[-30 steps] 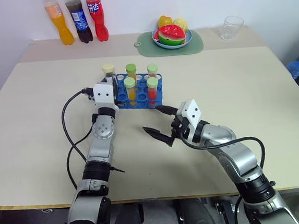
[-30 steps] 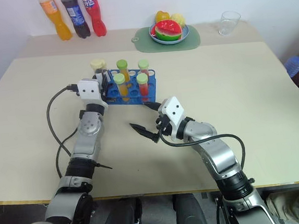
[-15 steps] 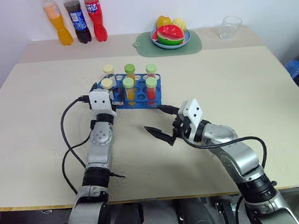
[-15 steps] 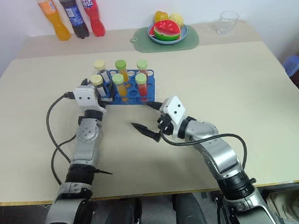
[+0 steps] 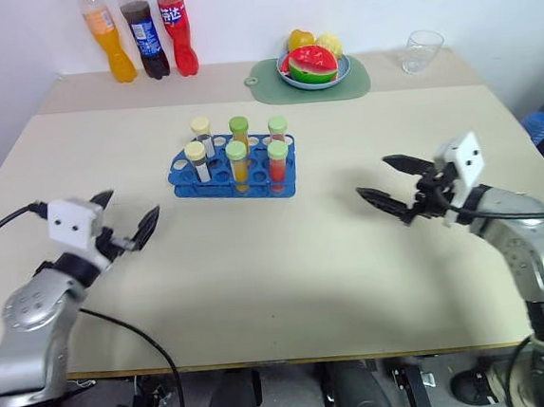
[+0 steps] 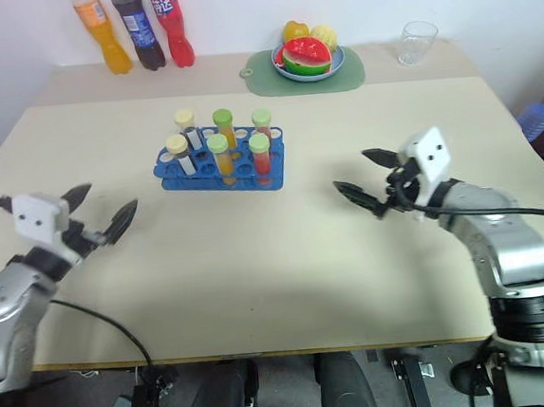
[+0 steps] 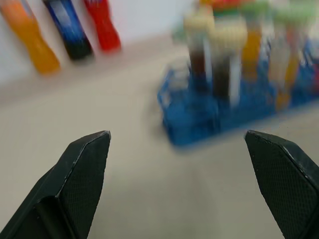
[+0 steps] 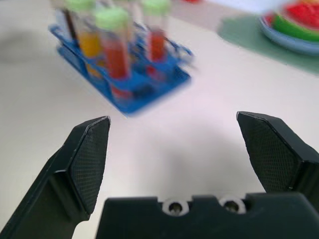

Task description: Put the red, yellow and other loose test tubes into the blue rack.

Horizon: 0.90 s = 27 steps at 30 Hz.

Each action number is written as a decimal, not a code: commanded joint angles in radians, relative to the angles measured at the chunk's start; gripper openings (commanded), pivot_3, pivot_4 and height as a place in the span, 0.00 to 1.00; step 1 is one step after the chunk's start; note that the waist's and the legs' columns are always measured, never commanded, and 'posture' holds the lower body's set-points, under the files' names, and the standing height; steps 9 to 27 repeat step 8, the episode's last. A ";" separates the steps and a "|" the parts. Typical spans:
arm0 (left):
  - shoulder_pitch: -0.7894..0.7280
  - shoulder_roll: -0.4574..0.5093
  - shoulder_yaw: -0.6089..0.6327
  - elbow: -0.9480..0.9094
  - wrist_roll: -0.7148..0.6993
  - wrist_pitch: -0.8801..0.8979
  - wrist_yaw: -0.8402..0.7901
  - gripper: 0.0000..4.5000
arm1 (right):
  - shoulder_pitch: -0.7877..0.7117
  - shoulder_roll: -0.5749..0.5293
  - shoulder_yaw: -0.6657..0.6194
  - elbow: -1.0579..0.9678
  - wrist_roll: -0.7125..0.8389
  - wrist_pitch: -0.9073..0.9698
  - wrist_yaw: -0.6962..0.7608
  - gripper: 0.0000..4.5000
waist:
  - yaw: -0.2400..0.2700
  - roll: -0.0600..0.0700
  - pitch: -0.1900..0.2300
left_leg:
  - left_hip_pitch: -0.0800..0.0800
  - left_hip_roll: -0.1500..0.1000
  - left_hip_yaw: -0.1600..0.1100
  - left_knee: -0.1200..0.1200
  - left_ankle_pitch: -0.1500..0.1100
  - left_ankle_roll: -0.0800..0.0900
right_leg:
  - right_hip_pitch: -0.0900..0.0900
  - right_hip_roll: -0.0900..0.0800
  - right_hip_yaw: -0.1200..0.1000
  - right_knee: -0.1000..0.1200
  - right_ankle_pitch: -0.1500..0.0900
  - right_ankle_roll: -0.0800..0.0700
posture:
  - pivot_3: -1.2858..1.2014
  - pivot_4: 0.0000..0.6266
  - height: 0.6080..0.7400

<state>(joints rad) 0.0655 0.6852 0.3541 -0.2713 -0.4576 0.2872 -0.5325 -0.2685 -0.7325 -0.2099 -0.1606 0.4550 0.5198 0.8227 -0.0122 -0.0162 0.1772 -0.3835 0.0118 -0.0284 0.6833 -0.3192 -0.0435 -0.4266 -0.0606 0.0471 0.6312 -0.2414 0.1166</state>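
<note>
Standing upright in the blue rack (image 5: 234,173) (long side running left-right): six test tubes (image 5: 237,161); flanking, left gripper (image 5: 126,223) and right gripper (image 5: 392,185), both gaping empty.

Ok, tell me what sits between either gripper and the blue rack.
Nothing visible: bare tabletop lies between the open left gripper, the open right gripper and the blue rack, which holds six capped tubes.

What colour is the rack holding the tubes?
Bright blue; the rack shows best in the left eye view.
</note>
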 commanded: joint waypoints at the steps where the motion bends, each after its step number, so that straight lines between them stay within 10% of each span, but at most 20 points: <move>1: 0.063 0.052 0.055 -0.061 -0.040 0.060 -0.075 0.98 | 0.034 -0.060 -0.061 0.050 0.004 -0.036 0.062 1.00 | -0.001 0.000 0.000 | 0.000 0.000 0.000 0.000 0.000 0.000 | 0.000 0.000 0.000 0.000 0.000 0.000 | 0.52 0.24 0.95; 27: 0.072 0.025 0.074 -0.094 -0.040 0.102 -0.046 0.98 | 0.064 -0.080 -0.061 0.098 -0.029 -0.094 0.073 1.00 | -0.004 0.000 0.000 | 0.003 0.001 0.001 0.000 0.000 0.000 | 0.001 0.000 0.001 0.001 0.000 0.000 | 0.52 0.24 0.95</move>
